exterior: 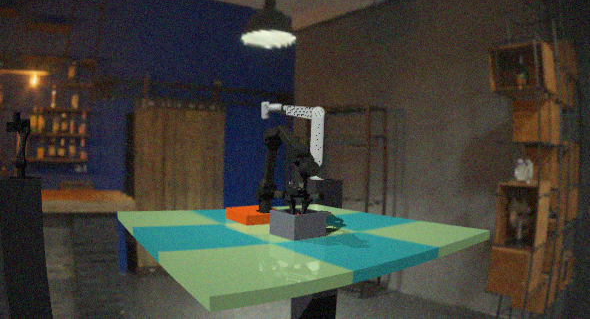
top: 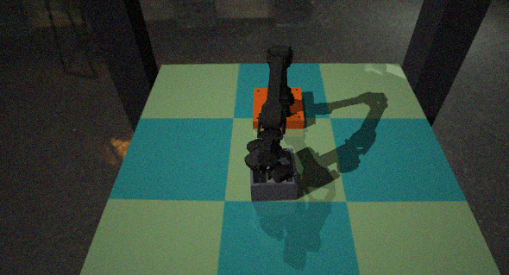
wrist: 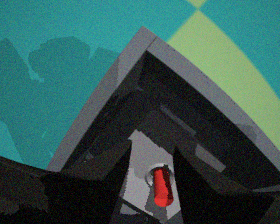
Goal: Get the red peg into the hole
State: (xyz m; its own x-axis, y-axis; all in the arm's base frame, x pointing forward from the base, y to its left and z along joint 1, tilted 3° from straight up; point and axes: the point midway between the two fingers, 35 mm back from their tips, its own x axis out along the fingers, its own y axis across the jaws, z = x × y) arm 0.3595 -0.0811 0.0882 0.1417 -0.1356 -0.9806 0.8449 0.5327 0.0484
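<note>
Your robot: one slim, jointed arm point(top: 276, 92) point(exterior: 270, 162), matt black, rounded joint housings; fingers, two, dark, tapering to narrow tips; base plate point(top: 260, 102) point(exterior: 245, 217), bright orange, squared, small dark screw spots near its corners

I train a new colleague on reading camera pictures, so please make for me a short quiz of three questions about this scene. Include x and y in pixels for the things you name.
1. True or false: the gripper point(top: 272, 171) point(exterior: 299, 207) point(wrist: 152, 148) is shut on the red peg point(wrist: 162, 187).
2. Which colour is the base plate point(top: 260, 104) point(exterior: 240, 215) under the arm? A) blue B) orange C) white
3. Fill in: the peg's far end is at the ____ in the plate point(wrist: 139, 150) at the bottom of the open box point(top: 274, 192) point(exterior: 297, 227) point(wrist: 97, 110).

Key: 1. false; 2. B; 3. hole
</note>
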